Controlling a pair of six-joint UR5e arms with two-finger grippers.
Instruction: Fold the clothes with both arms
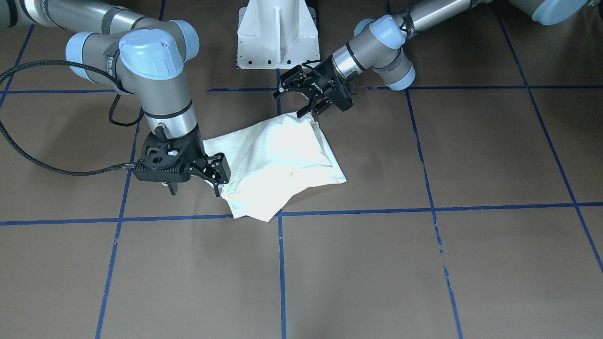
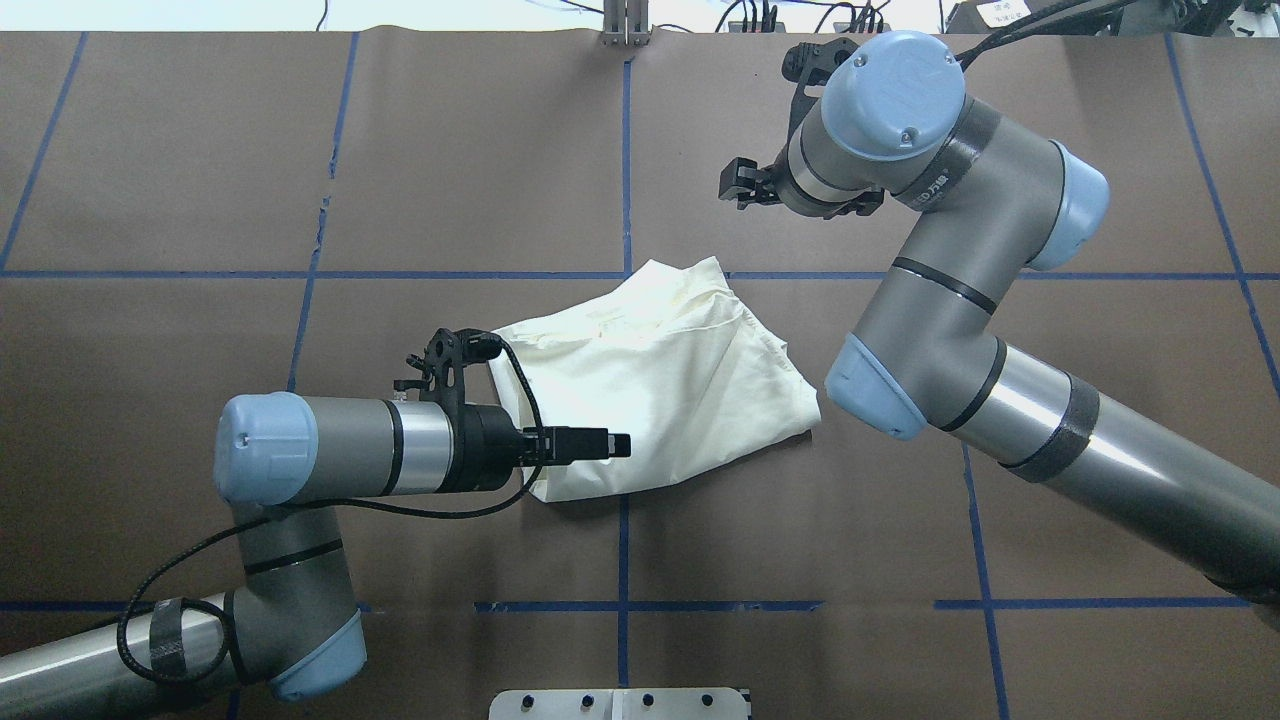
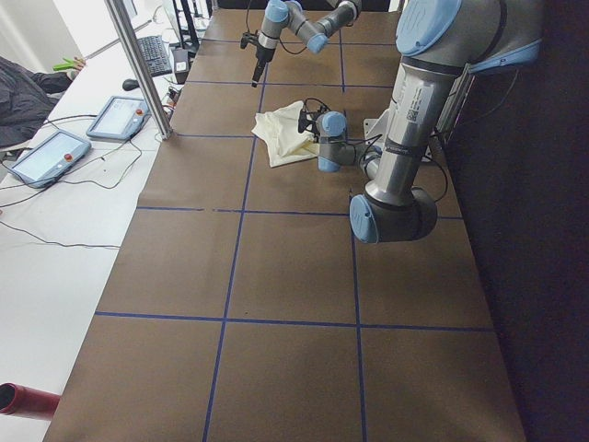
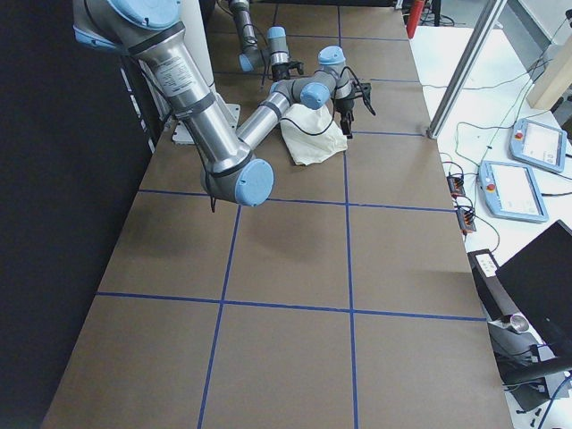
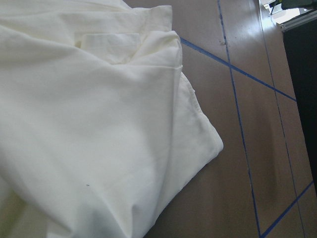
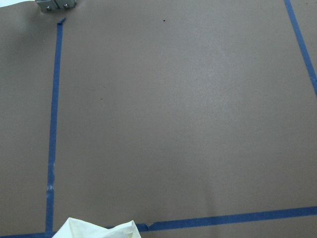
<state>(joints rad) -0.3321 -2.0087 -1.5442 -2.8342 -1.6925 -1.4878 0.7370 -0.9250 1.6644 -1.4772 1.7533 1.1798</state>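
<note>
Status on the fold?

> Shirt (image 2: 660,390) lies on the bench (image 2: 200,180) around the centre tape cross (image 2: 624,275), plain cream side up, no print showing. It's already a compact packet, roughly four-sided, with ragged edges and puffy layers. I'd call it late stage: main folds done, with one tidy-up fold or a plain retreat left.

Hands?

> Left hand (image 1: 294,101) is low at the packet's near-left corner, fingers spread, nothing in them. Just over the cloth, not touching it. Its wrist view shows only cloth and bench, no pinch. Right hand (image 1: 217,181) hangs above the bench by the packet's far-right side, off the cloth. Its wrist view catches just a scrap of shirt at the bottom edge. It's released, and it carries no cloth.

So nothing has the shirt?

> Correct, it lies free, with one hand on each side of it.

Next move?

> Judgement only. If another fold is wanted, the left hand has to settle on the near corner and clench on all layers, not just the top one. The right hand has to come down on the far corner to match. Then both lift together and carry across evenly, or the packet skews. If it counts as done, both hands pull up and clear without snagging an edge.
</note>
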